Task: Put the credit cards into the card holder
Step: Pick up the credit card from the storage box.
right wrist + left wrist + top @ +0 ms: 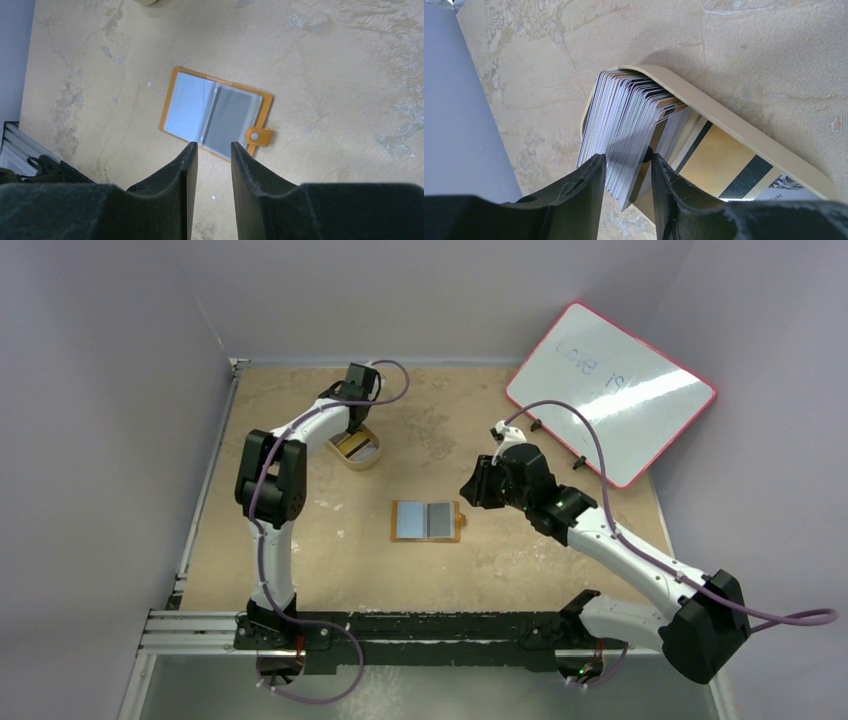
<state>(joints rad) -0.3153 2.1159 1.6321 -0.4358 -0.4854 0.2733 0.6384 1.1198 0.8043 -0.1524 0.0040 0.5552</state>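
Gleaming thin cards (624, 120), rounded cream tray (724, 121)

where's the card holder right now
In the top view, the card holder lies open mid-table, just left of the right gripper and nearer than the cream tray.

The credit cards (624, 120) sit, seemingly upright, in tray (734, 127) behind-left of card holder (428, 521).

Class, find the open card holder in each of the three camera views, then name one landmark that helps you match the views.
Top external: the card holder lies open near the frame's centre.
Left wrist: not in view.
Right wrist: the card holder is mid-frame, just beyond the right end effector.
Shared landmark: the snap tab on its right edge, seen in the top and right wrist views.
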